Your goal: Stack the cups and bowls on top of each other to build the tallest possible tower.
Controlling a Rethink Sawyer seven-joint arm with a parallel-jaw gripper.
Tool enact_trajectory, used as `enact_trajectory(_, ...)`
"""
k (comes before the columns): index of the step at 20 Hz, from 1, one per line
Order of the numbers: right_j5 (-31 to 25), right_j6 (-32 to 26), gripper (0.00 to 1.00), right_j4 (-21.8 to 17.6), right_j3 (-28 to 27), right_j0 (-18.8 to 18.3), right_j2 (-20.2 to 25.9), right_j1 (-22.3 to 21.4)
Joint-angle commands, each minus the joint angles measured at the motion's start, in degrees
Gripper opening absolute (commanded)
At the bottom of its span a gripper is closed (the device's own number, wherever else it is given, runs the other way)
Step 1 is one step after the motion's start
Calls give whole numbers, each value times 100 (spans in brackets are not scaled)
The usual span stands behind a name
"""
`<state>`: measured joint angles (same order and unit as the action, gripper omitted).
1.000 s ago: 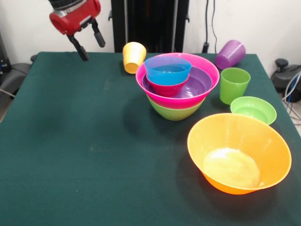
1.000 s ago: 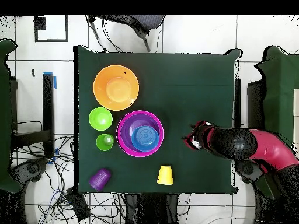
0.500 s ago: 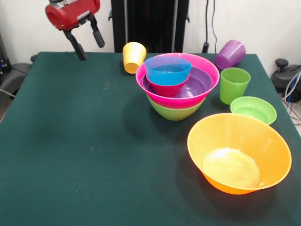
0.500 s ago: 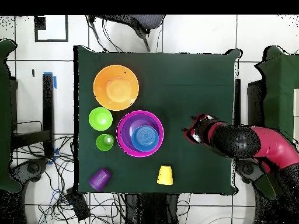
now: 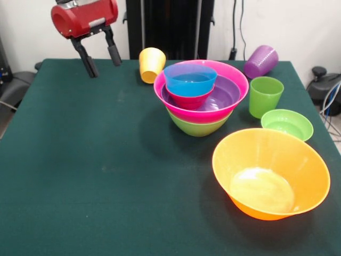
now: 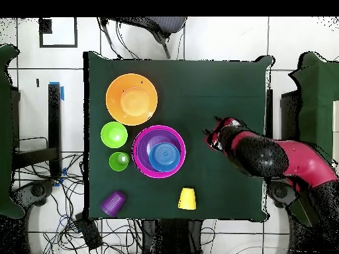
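Where the front view looks across the desk (image 5: pixel 80 176), it shows the pincer (image 5: pixel 101 60) at upper left, its two black fingers (image 5: pixel 88 63) spread apart and holding nothing, hanging under a glossy red cylindrical wrist; the overhead view shows just the fingertips poking out past that wrist, and the speckled black and red arm (image 6: pixel 278 159) reaching in from the right edge. The front view also reveals the layers of the tower (image 5: pixel 201 96) at upper centre: a green bowl at the base, then pink, purple, red and blue ones nested inside, all glossy round plastic. From above only the pink rim, the purple ring and the blue centre (image 6: pixel 163 156) show. The yellow cup (image 5: pixel 151 64) lies tipped on its side just left of the tower, and the translucent purple cup (image 5: pixel 260 61) lies tilted at upper right; both are tapered. The green cup (image 5: pixel 265 96) stands upright right of the tower, with the small green bowl (image 5: pixel 286 124) just below it. The big orange bowl (image 5: pixel 270 173) sits at lower right, shiny inside. The desk is covered with matte dark green cloth.
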<state>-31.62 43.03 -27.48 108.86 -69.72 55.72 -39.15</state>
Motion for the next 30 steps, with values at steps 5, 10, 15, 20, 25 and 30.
enact_trajectory(5,796,1082,100,370,-261,619,-89,423)
enact_trajectory(10,890,1252,100,589,-412,889,-313,364)
enact_trajectory(15,1211,1408,100,694,-483,1115,-532,367)
enact_trajectory(20,1712,1476,100,620,-544,1449,-883,486)
enact_trajectory(25,2032,1438,100,626,-507,1624,-1100,536)
enact_trajectory(30,2152,1311,100,676,-407,1625,-1138,554)
